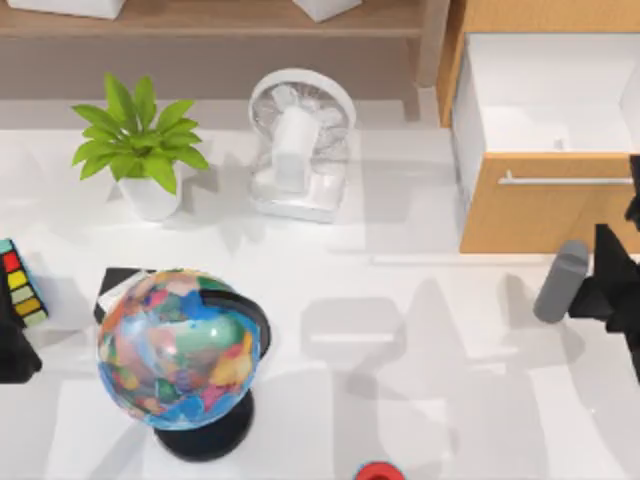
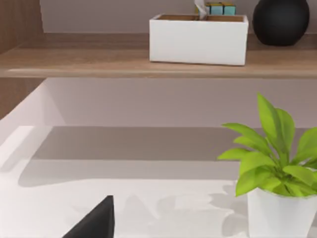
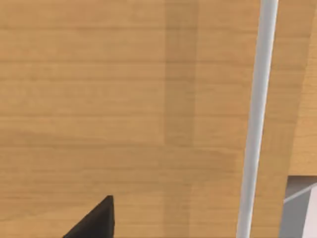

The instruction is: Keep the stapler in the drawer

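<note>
a: from above, at the left edge sits the left arm (image 1: pixel 15 350), then the plant (image 1: pixel 140 145), globe (image 1: pixel 180 350) and fan (image 1: pixel 300 140).
b: its wrist camera adds a shelf (image 2: pixel 99 62) with a white box (image 2: pixel 198 38).
a: the drawer (image 1: pixel 540 120) stands open at the right, white inside. the stapler i cannot find.
b: the right gripper (image 1: pixel 615 285) is just in front of it; its camera sees the wood front and handle (image 3: pixel 257 119) close. fingers of both: cannot tell.

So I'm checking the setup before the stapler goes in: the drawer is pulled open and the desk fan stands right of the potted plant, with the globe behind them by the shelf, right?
Not quite. The top view shows the globe in front of the potted plant and desk fan, near the table's front edge, not by the shelf. The drawer is open and the fan stands right of the plant.
</note>
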{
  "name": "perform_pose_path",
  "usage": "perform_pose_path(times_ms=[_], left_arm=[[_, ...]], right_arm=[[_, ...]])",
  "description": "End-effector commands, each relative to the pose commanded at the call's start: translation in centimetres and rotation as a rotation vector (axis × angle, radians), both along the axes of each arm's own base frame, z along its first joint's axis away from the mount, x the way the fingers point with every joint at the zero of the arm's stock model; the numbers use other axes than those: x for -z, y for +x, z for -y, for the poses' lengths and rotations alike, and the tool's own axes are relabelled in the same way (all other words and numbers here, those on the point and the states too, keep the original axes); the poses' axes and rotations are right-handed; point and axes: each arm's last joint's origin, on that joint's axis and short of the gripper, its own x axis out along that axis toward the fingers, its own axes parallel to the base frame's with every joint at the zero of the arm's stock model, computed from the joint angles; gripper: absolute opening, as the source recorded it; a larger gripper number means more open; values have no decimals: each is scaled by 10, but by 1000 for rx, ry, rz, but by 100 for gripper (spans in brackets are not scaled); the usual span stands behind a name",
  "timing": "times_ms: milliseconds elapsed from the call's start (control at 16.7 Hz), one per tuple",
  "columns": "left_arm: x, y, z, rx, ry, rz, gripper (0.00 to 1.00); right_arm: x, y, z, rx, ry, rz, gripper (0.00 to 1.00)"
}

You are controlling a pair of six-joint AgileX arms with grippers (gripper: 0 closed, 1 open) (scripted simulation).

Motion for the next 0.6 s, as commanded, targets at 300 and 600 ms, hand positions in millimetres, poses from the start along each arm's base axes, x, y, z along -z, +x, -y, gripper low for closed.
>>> perform_pose_path(times_ms=[300,600], left_arm=[[0,0,0,0,0,0,100],[0,0,0,0,0,0,100]], right_arm=[[1,1,-1,-4,0,-4,100],[0,22,0,0,0,0,100]])
